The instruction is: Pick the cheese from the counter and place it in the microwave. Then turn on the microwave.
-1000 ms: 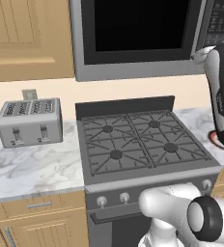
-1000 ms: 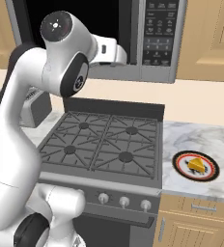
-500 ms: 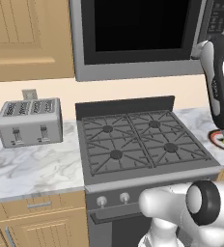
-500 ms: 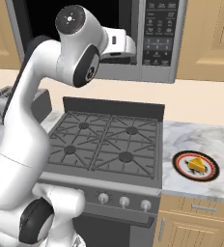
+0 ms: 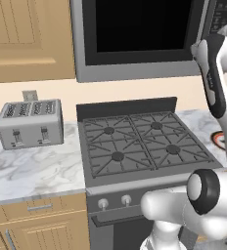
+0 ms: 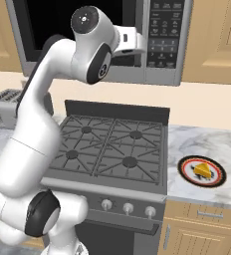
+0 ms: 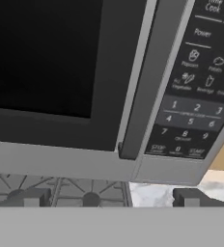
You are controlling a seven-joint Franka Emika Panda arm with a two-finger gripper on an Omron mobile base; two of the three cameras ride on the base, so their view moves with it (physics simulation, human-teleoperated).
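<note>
With jaws standing apart and empty, the gripper is facing the closed microwave while the cheese is sitting untouched on its plate on the tabletop.

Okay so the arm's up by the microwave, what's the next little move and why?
Probably ease the gripper forward onto the vertical handle of the microwave to pull the door open. The door looks shut, the jaws stand open just short of it, and the cheese sits on the plate on the counter.
</note>
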